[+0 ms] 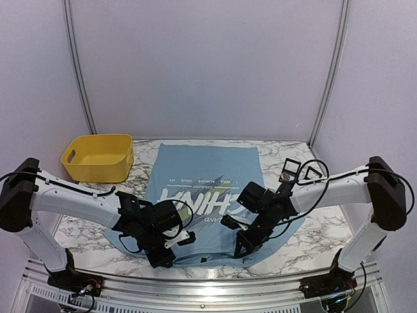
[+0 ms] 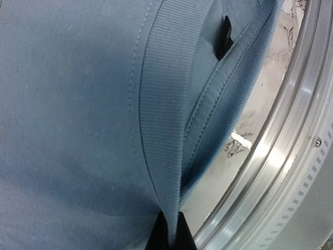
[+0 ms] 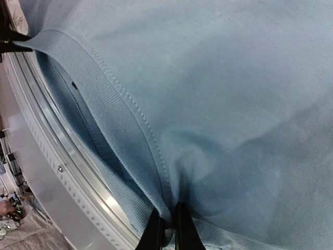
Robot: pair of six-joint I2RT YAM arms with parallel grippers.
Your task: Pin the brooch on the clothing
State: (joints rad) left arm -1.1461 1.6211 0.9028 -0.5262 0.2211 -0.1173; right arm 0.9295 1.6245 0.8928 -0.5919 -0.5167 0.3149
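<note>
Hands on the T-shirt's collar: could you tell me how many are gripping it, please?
2: left hand pinches the collar's left side, right hand its right side.

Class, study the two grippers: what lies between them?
The ribbed collar of the T-shirt spans the gap. The left gripper and right gripper each pinch it. Both wrist views show this most clearly.

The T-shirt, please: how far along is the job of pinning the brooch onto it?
Done: the T-shirt lies spread on the table. In hand: the left gripper and right gripper are each shut on its ribbed collar. Left: no brooch shows on the fabric, so fetching and pinning it remain.
</note>
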